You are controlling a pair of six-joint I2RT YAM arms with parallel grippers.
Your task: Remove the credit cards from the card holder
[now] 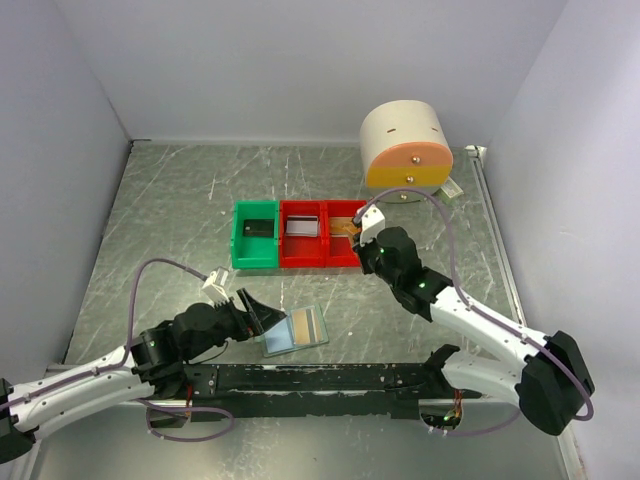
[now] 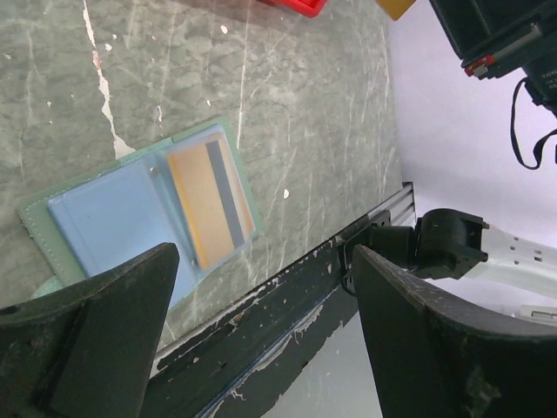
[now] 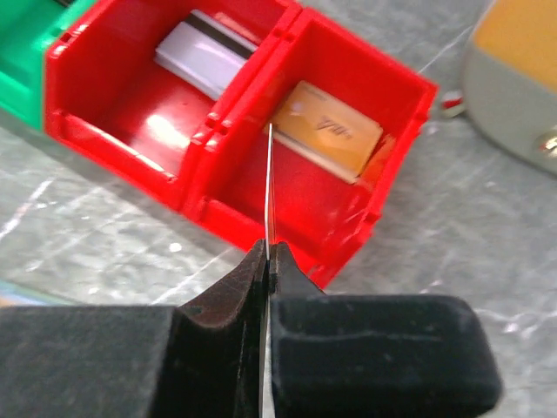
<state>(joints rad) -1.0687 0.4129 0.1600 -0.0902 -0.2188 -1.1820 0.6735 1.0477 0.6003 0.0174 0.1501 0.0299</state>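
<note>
Left gripper [image 1: 255, 310]: jaws wide apart, holding nothing. Card holder [image 2: 122, 218] lies flat on the table [image 2: 305, 131] just ahead of them, with an orange card [image 2: 209, 205] in the pocket facing the gap. The other pocket looks empty.

Handling guess: the card is light, stiff and slick, and the holder is soft, so it will likely drag along. Pinch the card's short edge at the pocket mouth.

Right gripper [image 3: 265, 252]: jaws fully closed on a thin card [image 3: 269, 183], seen edge-on.
- Red bin [image 3: 235, 222] right below: gold card [image 3: 326, 131].
- Second red bin [image 3: 113, 148], left of the jaws: white card [image 3: 204, 61].
- Green bin [image 1: 255, 262], further left: dark card [image 1: 258, 228].
</note>
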